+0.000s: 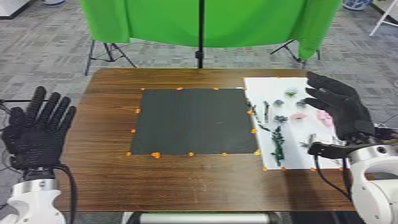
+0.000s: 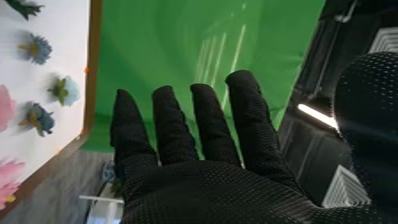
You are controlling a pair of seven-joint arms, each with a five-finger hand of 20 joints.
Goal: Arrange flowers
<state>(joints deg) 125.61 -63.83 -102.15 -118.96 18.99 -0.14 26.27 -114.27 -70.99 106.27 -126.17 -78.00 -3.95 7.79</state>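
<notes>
In the head view, the left hand [image 1: 35, 131] is at the table's left edge, fingers straight. The right hand [image 1: 342, 105] is over the right side of the white sheet [image 1: 258, 84], open and holding nothing. On that sheet lie a pale green flower [image 1: 290, 92], small blue-grey flowers [image 1: 281, 119], a pink flower [image 1: 298, 115] and green stems [image 1: 278, 145]; more pink [image 1: 324, 119] shows beside the right hand. In the right wrist view, the right hand [image 2: 222, 187] has its fingers extended, with blue flowers [image 2: 38, 119] and pink flowers [image 2: 7, 177] on the sheet beyond.
A dark square mat [image 1: 191, 122] with orange markers round its edges lies mid-table on the brown wood [image 1: 178, 185], left of the white sheet. Behind the table hangs a green cloth [image 1: 151, 22] on stands.
</notes>
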